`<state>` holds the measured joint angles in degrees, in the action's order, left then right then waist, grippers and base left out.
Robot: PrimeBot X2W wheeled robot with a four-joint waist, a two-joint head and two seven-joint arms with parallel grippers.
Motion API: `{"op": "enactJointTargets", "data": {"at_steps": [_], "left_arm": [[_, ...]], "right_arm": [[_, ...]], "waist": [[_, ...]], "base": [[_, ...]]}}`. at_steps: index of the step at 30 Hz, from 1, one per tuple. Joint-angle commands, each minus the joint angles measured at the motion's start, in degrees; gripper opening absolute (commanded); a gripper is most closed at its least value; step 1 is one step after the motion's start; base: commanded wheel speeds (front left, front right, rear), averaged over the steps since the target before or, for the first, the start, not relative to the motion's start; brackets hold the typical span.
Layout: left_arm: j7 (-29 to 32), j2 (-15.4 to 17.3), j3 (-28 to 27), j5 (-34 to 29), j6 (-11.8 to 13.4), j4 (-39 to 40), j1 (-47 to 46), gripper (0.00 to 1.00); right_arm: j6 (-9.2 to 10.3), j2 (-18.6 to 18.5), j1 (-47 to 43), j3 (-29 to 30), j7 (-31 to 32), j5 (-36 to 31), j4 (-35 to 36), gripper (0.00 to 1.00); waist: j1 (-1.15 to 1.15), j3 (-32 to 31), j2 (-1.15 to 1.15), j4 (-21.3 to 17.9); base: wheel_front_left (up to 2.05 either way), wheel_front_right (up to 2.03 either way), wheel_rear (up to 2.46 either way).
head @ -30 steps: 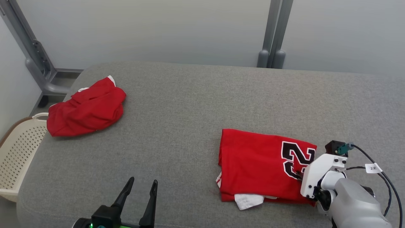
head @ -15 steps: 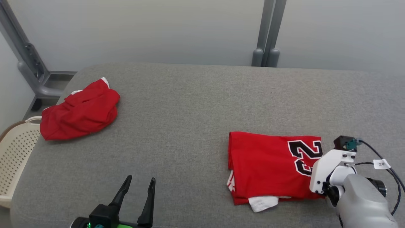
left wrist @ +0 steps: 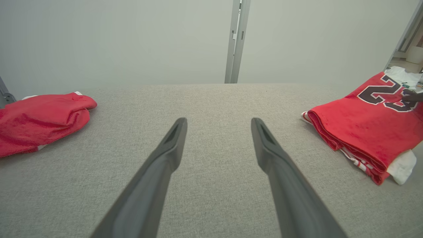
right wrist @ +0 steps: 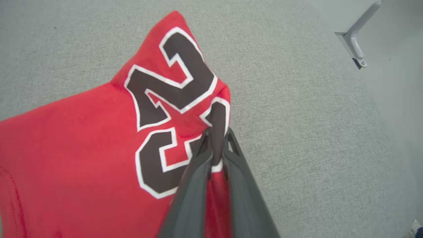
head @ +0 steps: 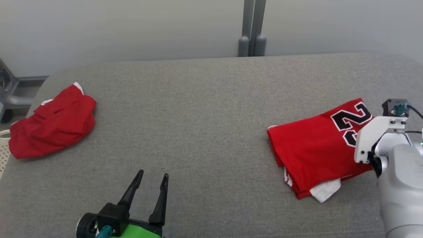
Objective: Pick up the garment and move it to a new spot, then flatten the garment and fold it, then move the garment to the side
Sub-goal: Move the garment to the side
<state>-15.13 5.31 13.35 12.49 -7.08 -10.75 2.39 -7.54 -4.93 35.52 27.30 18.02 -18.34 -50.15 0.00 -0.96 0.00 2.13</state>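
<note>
The garment, a folded red jersey (head: pixel 314 148) with a black number, lies at the right of the grey padded table (head: pixel 198 109). My right gripper (right wrist: pixel 216 134) is shut on its numbered edge, and a ridge of cloth is pinched up between the fingers. That end of the jersey (right wrist: pixel 82 138) is raised while the rest rests on the table. In the head view the white wrist housing (head: pixel 376 135) covers the fingers. My left gripper (head: pixel 152 177) stands open near the front edge, apart from the jersey (left wrist: pixel 363 122), with nothing between its fingers (left wrist: pixel 172 145).
A second red garment (head: pixel 53 129) lies bunched at the table's far left. A cream perforated basket (head: pixel 2 152) peeks in beside it. Grey posts (head: pixel 251 29) stand behind the table against the pale wall. Bare grey surface lies between the two garments.
My right gripper has shut on the jersey's numbered edge and drawn it to the right, turning it and lifting that end. The head camera has swung right. The left gripper stays open.
</note>
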Motion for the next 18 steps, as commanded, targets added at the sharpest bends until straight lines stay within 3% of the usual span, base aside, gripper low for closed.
{"op": "enactJointTargets", "data": {"at_steps": [1,9,18], "left_arm": [[0.0,0.0,0.4,-0.5,-0.2,0.5,-1.3,1.0],[0.0,0.9,2.5,-0.9,-0.3,3.1,-4.7,1.0],[-0.1,4.2,6.6,-1.7,-0.4,5.7,-8.8,1.0]], "right_arm": [[0.11,-0.8,1.3,0.0,-0.2,-1.0,1.5,0.0],[0.11,-5.0,5.9,1.1,-1.2,-1.4,3.3,0.0],[0.11,-9.2,10.9,9.9,-4.9,-3.7,4.1,0.0]], "waist": [[0.0,2.7,0.0,-1.8],[0.0,9.9,0.0,-3.9],[0.0,18.1,0.0,-5.2]], "base": [[0.0,0.0,0.0],[0.0,0.0,0.0],[0.0,0.0,0.0]]}}
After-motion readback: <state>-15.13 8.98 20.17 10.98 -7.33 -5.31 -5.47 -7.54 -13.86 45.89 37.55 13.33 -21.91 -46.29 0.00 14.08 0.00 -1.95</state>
